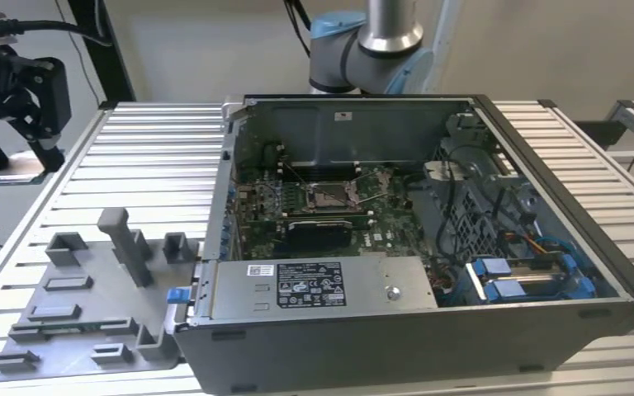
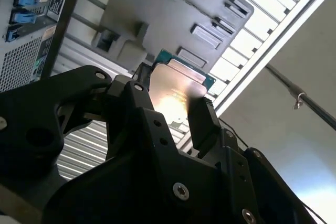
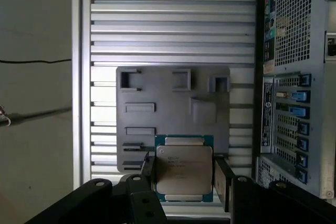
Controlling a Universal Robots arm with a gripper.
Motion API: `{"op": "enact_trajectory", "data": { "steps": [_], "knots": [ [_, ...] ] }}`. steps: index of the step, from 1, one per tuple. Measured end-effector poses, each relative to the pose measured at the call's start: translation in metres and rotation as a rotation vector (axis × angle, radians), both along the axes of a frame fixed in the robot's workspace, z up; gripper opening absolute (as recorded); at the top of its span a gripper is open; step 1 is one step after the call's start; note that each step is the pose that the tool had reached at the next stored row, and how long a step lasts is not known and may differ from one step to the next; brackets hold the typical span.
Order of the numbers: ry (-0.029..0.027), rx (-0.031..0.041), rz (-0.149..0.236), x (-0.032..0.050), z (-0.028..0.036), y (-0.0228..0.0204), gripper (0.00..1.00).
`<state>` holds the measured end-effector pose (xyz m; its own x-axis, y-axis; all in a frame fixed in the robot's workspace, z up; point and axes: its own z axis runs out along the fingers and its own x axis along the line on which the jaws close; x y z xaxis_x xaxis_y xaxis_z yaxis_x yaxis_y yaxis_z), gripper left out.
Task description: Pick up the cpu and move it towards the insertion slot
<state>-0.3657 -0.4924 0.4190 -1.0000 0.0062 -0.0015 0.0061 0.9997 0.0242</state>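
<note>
The cpu [image 3: 184,169], a flat square chip with a pale metal top and a green rim, sits between my gripper's [image 3: 185,176] two black fingers [image 3: 223,178], which are shut on its opposite edges. In the second wrist view the cpu [image 2: 176,90] gleams in the same gripper [image 2: 172,107]. In the exterior view the gripper [image 1: 16,157] hangs high at the far left, beyond the table's edge, with the cpu [image 1: 14,176] under it. The insertion slot [image 1: 328,195], a silver-framed socket, lies in the middle of the open computer case, far to the exterior view's right of the gripper.
A grey plastic tray [image 1: 86,309] with raised blocks lies on the ribbed metal table [image 1: 152,157], left of the case [image 1: 405,330]; the tray [image 3: 173,114] is below the held chip. The case's walls ring the green board. The arm's base [image 1: 361,49] stands behind the case.
</note>
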Motion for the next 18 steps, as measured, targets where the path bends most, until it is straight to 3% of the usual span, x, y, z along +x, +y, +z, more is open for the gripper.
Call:
{"op": "enact_trajectory", "data": {
  "steps": [18],
  "knots": [
    [0.0001, -0.0022, 0.000, 0.0301, 0.0000, 0.0000, 0.00]
  ]
}}
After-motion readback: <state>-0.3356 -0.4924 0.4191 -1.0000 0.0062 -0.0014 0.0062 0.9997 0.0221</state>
